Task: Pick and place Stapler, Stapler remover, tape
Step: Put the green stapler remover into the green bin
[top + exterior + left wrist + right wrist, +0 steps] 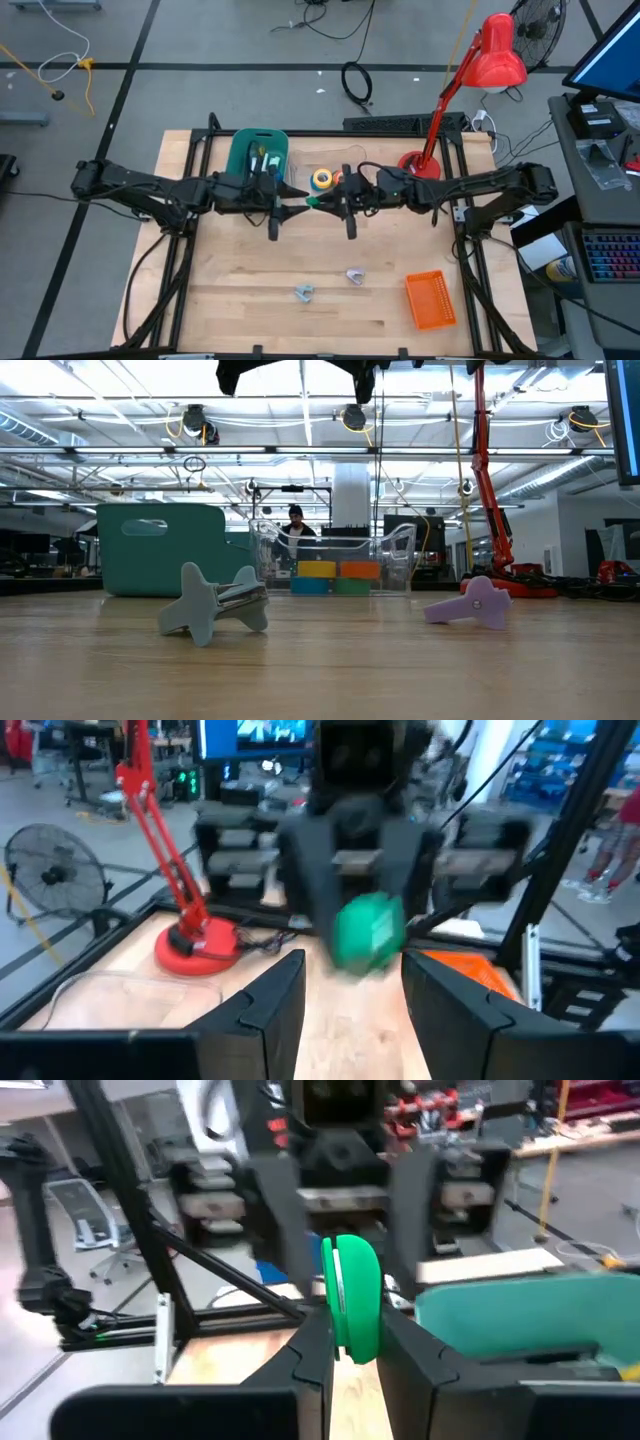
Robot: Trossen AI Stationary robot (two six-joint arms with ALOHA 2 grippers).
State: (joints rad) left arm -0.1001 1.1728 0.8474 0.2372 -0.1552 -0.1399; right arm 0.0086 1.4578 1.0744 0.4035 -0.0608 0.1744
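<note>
Where wooden table (pixel 250 290) spans, workshop beyond

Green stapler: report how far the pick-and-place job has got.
Done: the teal bin already holds some items; blue, yellow, orange and green tape rolls show in the clear container.
In hand: the right gripper is shut on the green stapler in mid-air, facing the open left gripper.
Left: two staple removers lie on the table.
</note>
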